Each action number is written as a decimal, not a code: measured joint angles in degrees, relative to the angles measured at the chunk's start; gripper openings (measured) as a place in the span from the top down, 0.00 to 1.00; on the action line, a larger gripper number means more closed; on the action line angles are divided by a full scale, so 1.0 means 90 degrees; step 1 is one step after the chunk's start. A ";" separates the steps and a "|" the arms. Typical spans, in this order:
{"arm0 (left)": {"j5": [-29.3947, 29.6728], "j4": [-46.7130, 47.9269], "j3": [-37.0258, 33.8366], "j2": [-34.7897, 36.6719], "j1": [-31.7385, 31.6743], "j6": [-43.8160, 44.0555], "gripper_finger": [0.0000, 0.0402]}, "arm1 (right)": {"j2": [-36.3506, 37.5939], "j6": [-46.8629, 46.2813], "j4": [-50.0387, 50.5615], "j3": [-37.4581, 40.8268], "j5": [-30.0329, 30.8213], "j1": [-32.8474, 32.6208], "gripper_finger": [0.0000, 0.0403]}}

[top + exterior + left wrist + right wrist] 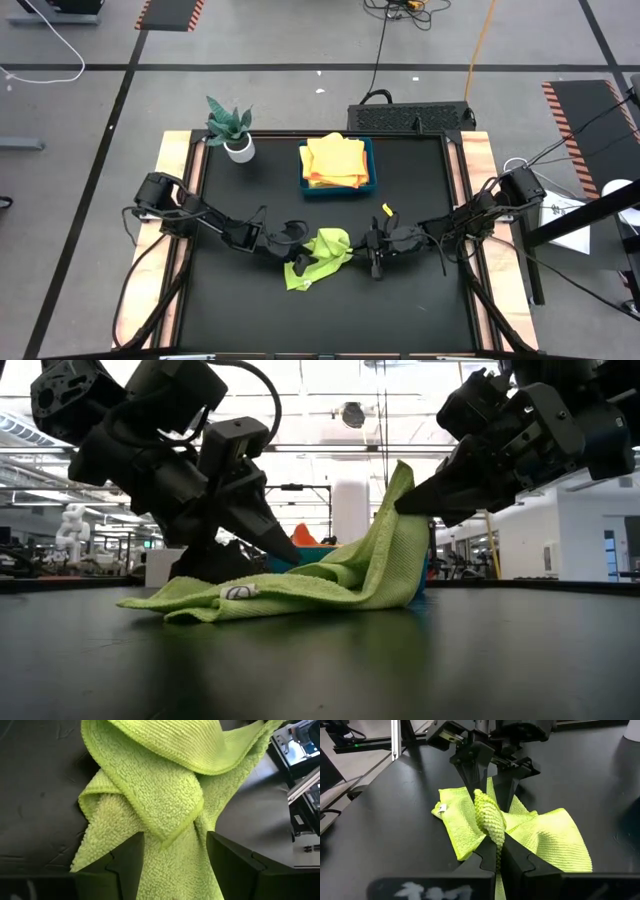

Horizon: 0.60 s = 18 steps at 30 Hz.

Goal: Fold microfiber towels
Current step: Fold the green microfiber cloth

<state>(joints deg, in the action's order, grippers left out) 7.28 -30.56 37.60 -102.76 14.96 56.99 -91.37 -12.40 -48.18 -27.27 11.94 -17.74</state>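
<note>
A lime green microfiber towel [320, 257] lies crumpled on the black table between my two grippers. Its left part rests flat on the table [200, 598] and its right part rises to a peak. My right gripper [368, 247] is shut on that raised part. My left gripper [297, 243] is open and low at the towel's left side. Its fingers [125, 862] stand on either side of a bunched part of the cloth [165, 820]. I cannot tell whether they touch it. More yellow and orange towels [335, 160] lie stacked in a blue tray. My right gripper pinches a bunched ridge of the towel [490, 825] between its two fingers, several layers gathered together. The fingers come slanting down from the table's right side [440, 490]. The pinched part is lifted into a peak [403, 480]. The rest slopes slack down to the table.
The blue tray [370, 165] stands at the table's far middle. A potted plant [232, 130] stands at the far left corner. A small yellow object [387, 210] lies just beyond my right gripper. The table [330, 310] is bare near its front edge.
</note>
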 joint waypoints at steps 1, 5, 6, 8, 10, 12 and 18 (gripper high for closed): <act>0.0000 -0.0021 0.0000 0.0000 0.0000 -0.0009 0.46 | 0.0000 0.0000 0.0001 0.0000 0.0000 0.0000 1.00; 0.0016 -0.0108 0.0000 0.0000 -0.0024 -0.0024 0.46 | 0.0000 0.0002 0.0000 0.0000 0.0000 0.0000 1.00; 0.0019 -0.0098 0.0000 0.0000 -0.0029 -0.0024 0.46 | 0.0000 0.0001 -0.0004 0.0000 0.0000 0.0000 1.00; 0.0038 -0.0107 0.0000 0.0000 -0.0032 -0.0030 0.46 | 0.0000 0.0002 -0.0015 0.0000 0.0000 0.0000 1.00; 0.0078 -0.0122 0.0000 0.0000 -0.0032 -0.0055 0.46 | 0.0000 0.0002 -0.0017 0.0000 0.0000 0.0000 1.00; 0.0080 -0.0140 0.0000 0.0000 -0.0032 -0.0108 0.48 | 0.0000 0.0000 -0.0019 0.0000 -0.0001 0.0000 1.00; 0.0087 -0.0267 0.0000 0.0000 -0.0029 -0.0290 0.63 | 0.0000 -0.0007 -0.0024 0.0000 -0.0002 0.0000 1.00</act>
<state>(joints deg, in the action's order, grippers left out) 8.05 -32.96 37.60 -102.76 14.70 54.38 -91.37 -12.47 -48.40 -27.27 11.92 -17.74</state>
